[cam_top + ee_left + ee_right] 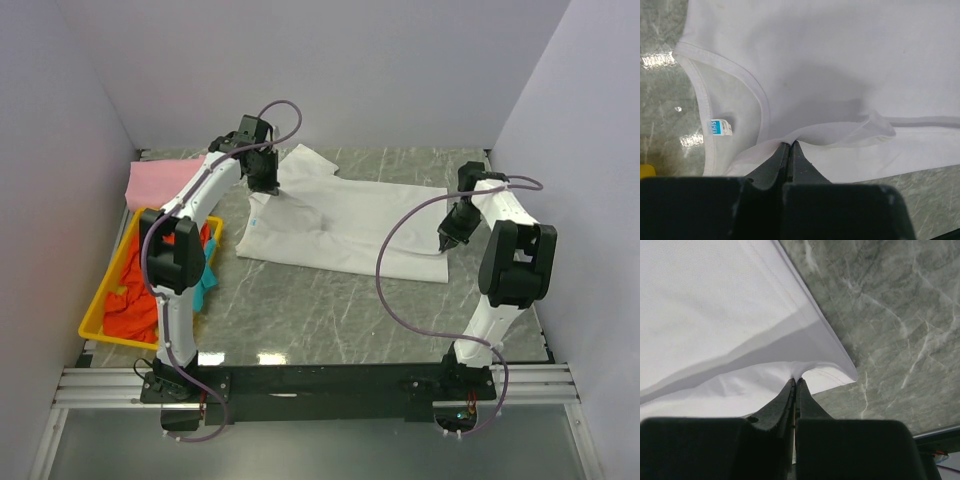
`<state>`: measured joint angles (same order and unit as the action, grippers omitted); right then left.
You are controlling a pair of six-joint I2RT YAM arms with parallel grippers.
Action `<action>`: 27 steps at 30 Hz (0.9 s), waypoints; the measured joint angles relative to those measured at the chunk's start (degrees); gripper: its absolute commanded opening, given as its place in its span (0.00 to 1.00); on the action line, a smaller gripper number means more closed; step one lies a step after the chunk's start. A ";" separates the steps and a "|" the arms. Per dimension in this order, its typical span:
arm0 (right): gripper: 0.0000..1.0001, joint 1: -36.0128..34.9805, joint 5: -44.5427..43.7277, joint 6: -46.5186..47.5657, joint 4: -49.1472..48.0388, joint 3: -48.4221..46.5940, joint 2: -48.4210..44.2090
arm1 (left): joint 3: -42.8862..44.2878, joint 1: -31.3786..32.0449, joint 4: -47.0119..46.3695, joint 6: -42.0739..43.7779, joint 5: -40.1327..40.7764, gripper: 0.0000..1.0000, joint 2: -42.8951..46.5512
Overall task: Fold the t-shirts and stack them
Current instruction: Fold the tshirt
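Where the white t-shirt (340, 225) lies spread across the far middle of the bench (330, 320), its collar is to the left and its hem to the right, with one sleeve pointing towards the far wall.

Left hand (789, 146): fully closed, pinching a raised fold of the white cloth just beside the collar. The small blue neck label (716, 127) shows inside the neckline, close to the pinch.

Right hand (796, 381): fully closed on the hem at the shirt's near right corner, the cloth drawn up into a small peak between the tips.

Edges: the shirt's near edge runs slightly askew but smooth. The hem corner lies on the marble, with a fold lifted beside it. Apart from the cloth raised by the collar, the rest lies flat.

Open room: a broad strip of bare bench runs between the shirt's near edge and the arm bases. A narrower bare strip lies between the hem and the right wall.

Surroundings: a pink t-shirt (160, 180) lies folded in the far left corner. Just near of it sits a yellow tray (93, 322) along the left side, holding a crumpled orange-red t-shirt (135, 305) and a teal t-shirt (208, 278) that spills over its right rim.

Obstructions: the left arm (175, 250) stretches over the tray's right rim. A purple cable (385, 290) loops from the right arm over the open bench near the hem.
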<state>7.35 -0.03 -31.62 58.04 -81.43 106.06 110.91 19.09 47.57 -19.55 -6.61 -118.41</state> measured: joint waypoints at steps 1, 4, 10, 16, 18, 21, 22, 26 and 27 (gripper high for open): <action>0.00 0.13 -0.02 0.00 0.09 -0.02 0.11 | 0.11 -0.28 -0.02 0.17 -0.02 0.00 -0.09; 0.00 0.57 0.00 0.04 0.07 -0.13 0.20 | 0.11 -0.96 -0.02 0.37 -0.15 0.00 -0.37; 0.00 0.68 0.00 0.39 0.09 -2.58 2.91 | 0.76 -1.99 -0.04 0.37 -1.05 0.00 -1.81; 0.11 0.68 0.07 0.70 -0.11 -3.41 4.92 | 2.54 -2.56 0.15 0.22 -1.81 0.20 -4.13; 0.29 0.70 0.90 1.11 0.07 -3.93 5.07 | 3.91 -2.80 0.02 -0.17 -2.25 0.56 -5.31; 0.41 0.74 2.67 2.16 0.13 -6.34 5.79 | 4.81 -3.08 -0.44 -1.84 -2.71 0.77 -6.10; 0.44 0.74 2.99 2.58 0.09 -7.28 6.01 | 4.81 -3.19 -0.44 -2.47 -2.82 0.79 -6.10; 0.45 0.74 3.43 3.58 0.33 -11.98 6.34 | 4.46 -3.63 -1.95 -3.91 -3.10 0.83 -6.01; 0.45 0.74 3.50 3.98 0.20 -12.76 6.23 | 3.78 -3.76 -2.67 -4.04 -3.19 0.84 -5.79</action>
<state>8.10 3.46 -27.64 58.24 -94.19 112.29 114.69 15.33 44.91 -23.59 -9.80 -124.20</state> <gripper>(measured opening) 0.449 0.825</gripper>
